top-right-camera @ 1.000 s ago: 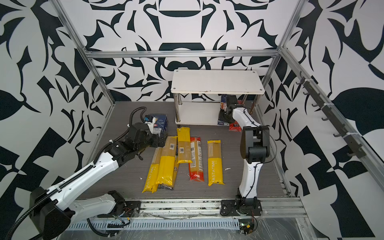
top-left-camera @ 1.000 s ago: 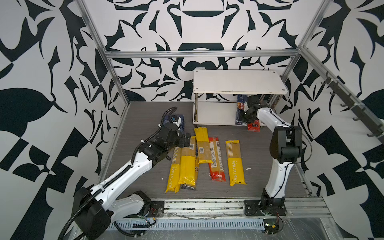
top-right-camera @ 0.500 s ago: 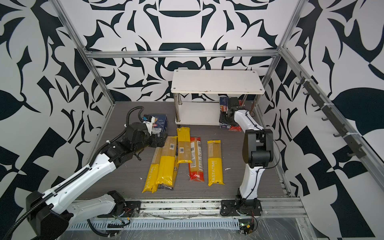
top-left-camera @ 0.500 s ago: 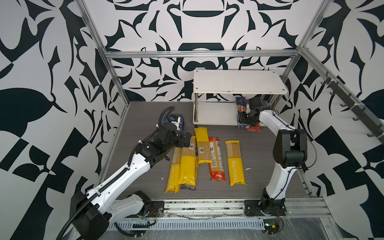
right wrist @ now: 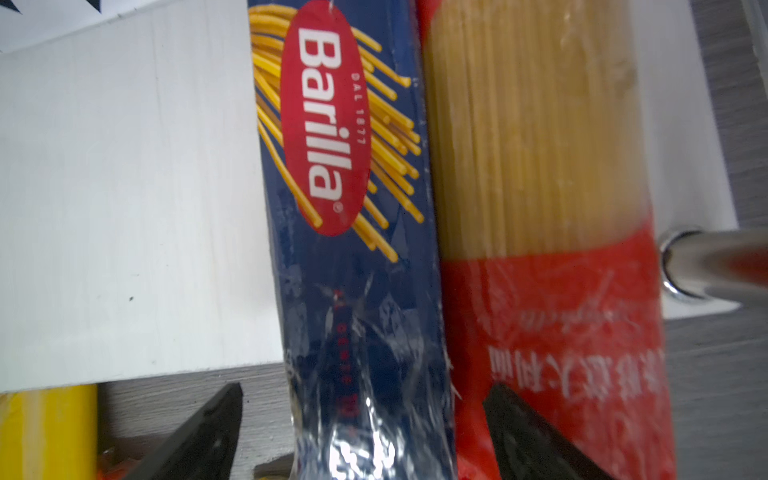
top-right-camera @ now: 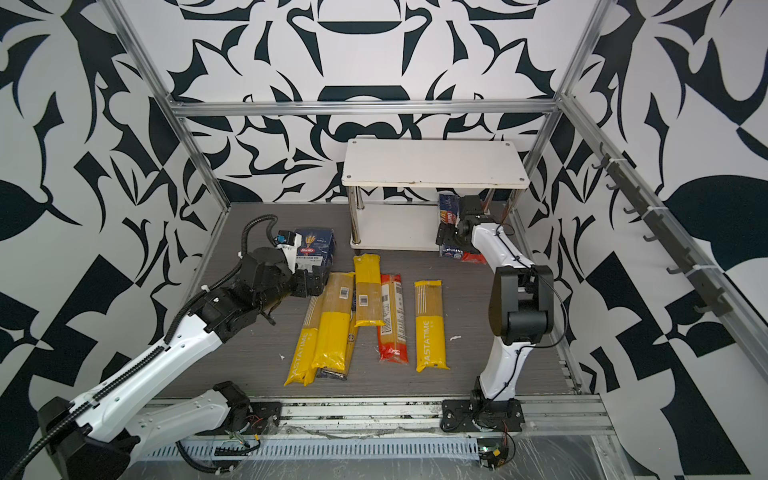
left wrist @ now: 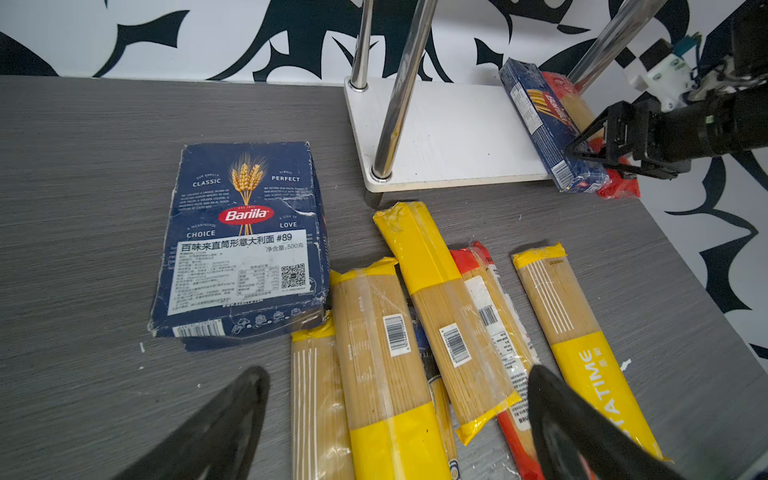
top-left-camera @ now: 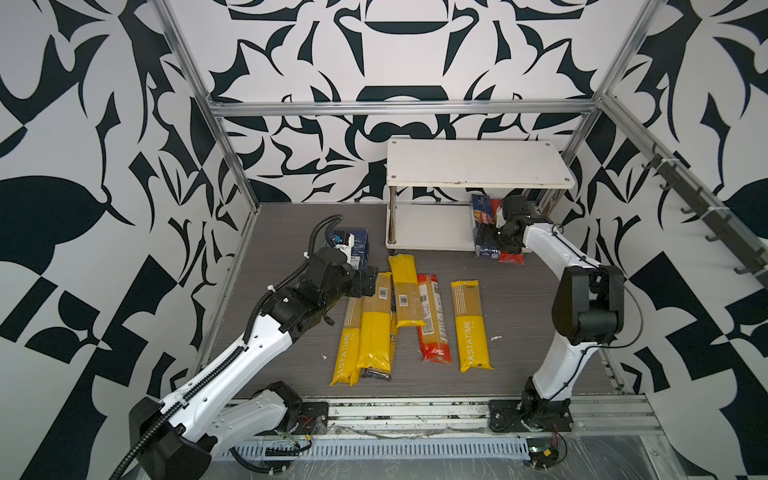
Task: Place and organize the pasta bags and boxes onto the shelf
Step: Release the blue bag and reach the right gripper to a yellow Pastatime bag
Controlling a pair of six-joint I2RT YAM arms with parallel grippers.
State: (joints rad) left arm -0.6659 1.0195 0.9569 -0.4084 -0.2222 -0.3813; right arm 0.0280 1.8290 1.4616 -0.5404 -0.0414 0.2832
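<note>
Shelf [top-left-camera: 478,166] holds only spaghetti box [top-left-camera: 479,214] and red bag [right wrist: 536,145], far right; your left gripper [top-left-camera: 365,282] and right gripper [right wrist: 365,388] gape; wide box [left wrist: 245,241], loose bags [top-right-camera: 430,324] remain.

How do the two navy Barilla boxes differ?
The wide Barilla box lies flat on the table near the open left gripper. The narrow Barilla box sits on the lower board of the shelf, its end inside the open right gripper. The wide one bears a white label; the narrow one shows a spaghetti picture. Both are navy with a red logo.
</note>
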